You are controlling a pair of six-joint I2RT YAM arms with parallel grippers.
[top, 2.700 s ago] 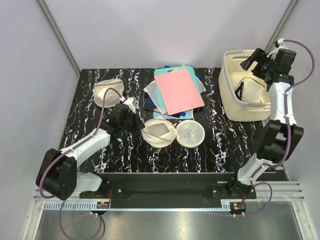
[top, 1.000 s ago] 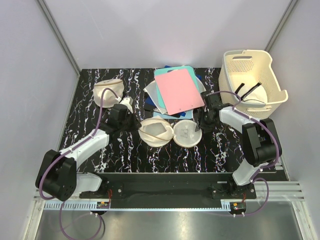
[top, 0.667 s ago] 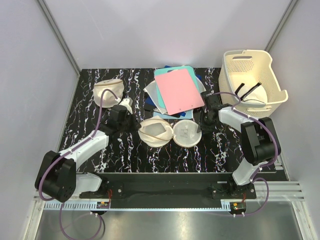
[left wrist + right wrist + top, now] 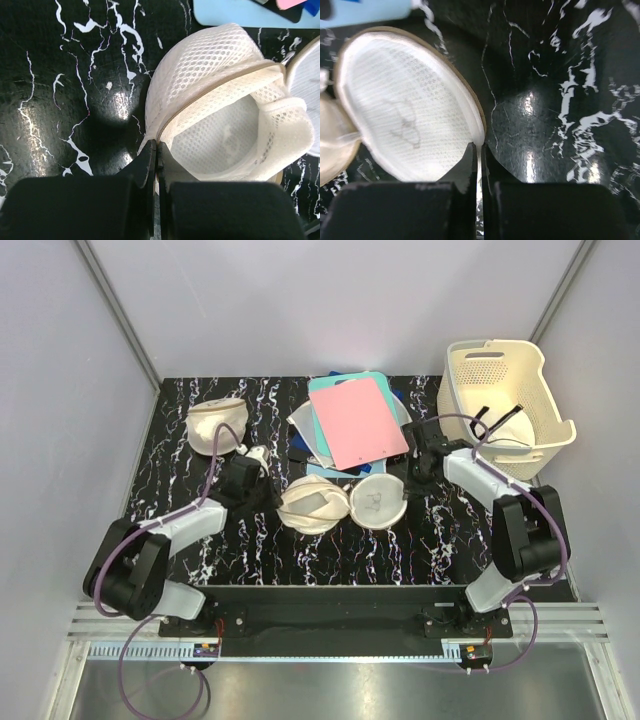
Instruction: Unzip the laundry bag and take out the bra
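The laundry bag lies unzipped in the middle of the table, its dome half gaping. Its flat lid is folded out to the right, showing the dark squiggle. My left gripper is shut on the dome half's left rim by the zipper. On the lid's right rim my right gripper is shut too. The bra, pale with thin black straps, lies inside the cream basket at the back right.
A second plain cream pouch sits at the back left. A pile of pink, teal and blue flat sheets lies behind the bag. Purple walls enclose the black marbled table.
The right arm came from the basket down to the bag, and its jaws closed on the lid's right rim. The lid stayed almost where it was. The left gripper kept its hold.
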